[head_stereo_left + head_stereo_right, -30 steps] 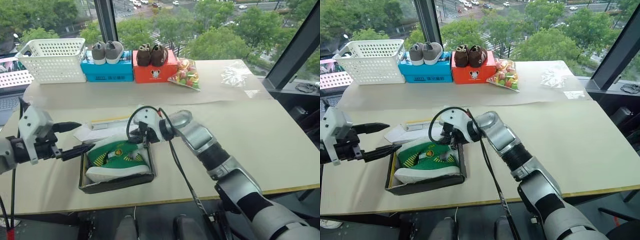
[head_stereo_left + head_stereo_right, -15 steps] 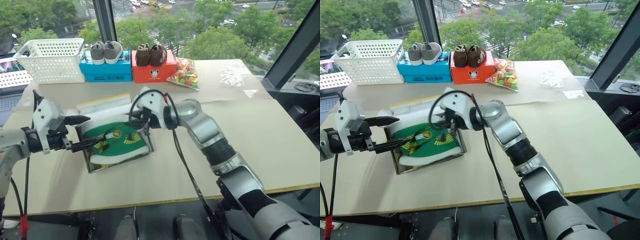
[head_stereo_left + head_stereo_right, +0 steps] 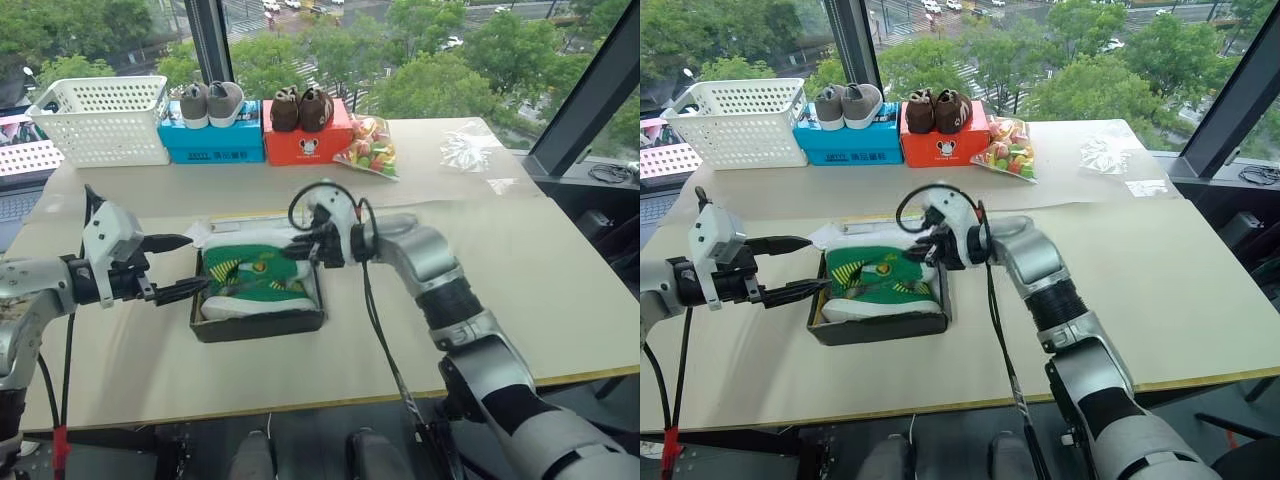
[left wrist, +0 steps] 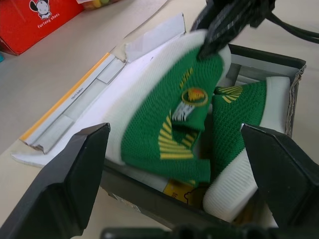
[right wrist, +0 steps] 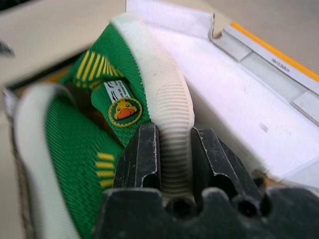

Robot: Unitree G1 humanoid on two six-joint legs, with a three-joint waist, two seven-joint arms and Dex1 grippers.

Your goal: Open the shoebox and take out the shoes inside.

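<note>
Green shoes lie inside the open shoebox, its lid already folded back; the right gripper pinches one shoe's white sole edge; the left gripper, fingers spread, hovers just beside the box; both shoes remain to be lifted out.

The left arm reaches in from the left edge, forearm roughly level, its gripper pointing right and slightly down. Its two black fingers are spread wide apart, one above the other in the head views, with nothing between them. The right arm extends forward from the lower right, bends at the elbow and turns its wrist inward so that the right gripper points left. Its fingers are pinched on the white sole of one shoe, one finger on each side of the ribbed edge.
</note>
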